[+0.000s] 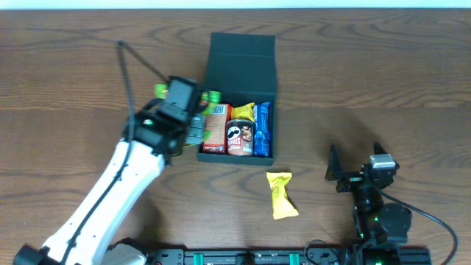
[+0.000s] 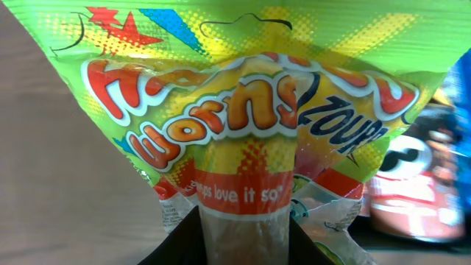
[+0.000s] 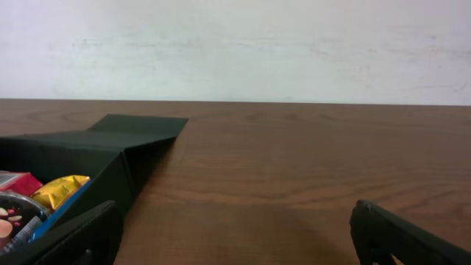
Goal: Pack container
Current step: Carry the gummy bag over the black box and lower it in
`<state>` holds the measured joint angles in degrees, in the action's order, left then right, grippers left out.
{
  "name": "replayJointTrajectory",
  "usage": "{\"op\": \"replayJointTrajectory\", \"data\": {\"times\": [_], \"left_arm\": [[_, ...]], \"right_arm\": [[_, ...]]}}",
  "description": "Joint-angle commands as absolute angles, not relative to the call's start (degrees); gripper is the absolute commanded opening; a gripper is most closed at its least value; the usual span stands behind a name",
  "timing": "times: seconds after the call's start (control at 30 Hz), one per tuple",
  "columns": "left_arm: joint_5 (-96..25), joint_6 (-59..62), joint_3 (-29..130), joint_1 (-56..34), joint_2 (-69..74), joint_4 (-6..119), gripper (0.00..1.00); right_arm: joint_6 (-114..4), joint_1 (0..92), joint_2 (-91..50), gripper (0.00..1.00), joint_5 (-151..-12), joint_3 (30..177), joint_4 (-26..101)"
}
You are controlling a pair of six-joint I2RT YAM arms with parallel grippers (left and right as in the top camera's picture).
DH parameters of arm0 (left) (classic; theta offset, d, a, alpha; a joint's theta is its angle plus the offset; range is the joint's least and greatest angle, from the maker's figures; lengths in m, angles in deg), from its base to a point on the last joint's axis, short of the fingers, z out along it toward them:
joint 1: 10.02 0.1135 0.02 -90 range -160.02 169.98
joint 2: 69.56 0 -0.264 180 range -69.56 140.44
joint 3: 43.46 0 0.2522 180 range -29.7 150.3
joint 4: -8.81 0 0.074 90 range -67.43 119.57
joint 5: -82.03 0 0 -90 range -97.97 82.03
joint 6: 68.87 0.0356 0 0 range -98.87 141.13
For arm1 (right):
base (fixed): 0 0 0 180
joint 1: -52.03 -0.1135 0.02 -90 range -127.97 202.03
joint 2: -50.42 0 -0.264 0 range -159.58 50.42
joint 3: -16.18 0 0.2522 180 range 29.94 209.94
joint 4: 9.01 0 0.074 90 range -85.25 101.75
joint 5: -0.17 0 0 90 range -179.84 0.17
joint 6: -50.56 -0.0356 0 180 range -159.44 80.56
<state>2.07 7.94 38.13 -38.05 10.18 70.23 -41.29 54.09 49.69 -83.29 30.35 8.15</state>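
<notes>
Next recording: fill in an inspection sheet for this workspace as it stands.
Surface: wooden table.
Job's things: container open, lid flap back, Pringles can and packets inside; yellow packet lies outside on the table.
Clutter: nothing seen.
Grippers: left gripper shut on green worms bag at the container's left edge; right gripper open, empty.
Cables: black cable by the left arm.
Surroundings: white wall.

Worms bag (image 2: 250, 110) filling my left wrist view, top and sides cut off, fingertips of my left gripper (image 2: 249, 239) lost behind it, Pringles can (image 2: 416, 184) a blur at the right edge, container (image 3: 110, 147) clipped by my right wrist view's left edge, fingers of my right gripper (image 3: 235, 237) cropped below
</notes>
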Motion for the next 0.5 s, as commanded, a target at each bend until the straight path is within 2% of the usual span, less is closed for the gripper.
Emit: {"op": "replayJointTrajectory", "data": {"times": [0.0, 0.47], "left_arm": [[2.9, 10.0, 41.3, -41.9, 14.2, 69.5, 0.27], [-4.9, 2.6, 41.8, -45.0, 25.8, 58.9, 0.28]], "right_arm": [[-40.7, 54.9, 49.8, 0.99, -83.4, 30.3, 8.4], [-40.7, 54.9, 49.8, 0.99, -83.4, 30.3, 8.4]]}}
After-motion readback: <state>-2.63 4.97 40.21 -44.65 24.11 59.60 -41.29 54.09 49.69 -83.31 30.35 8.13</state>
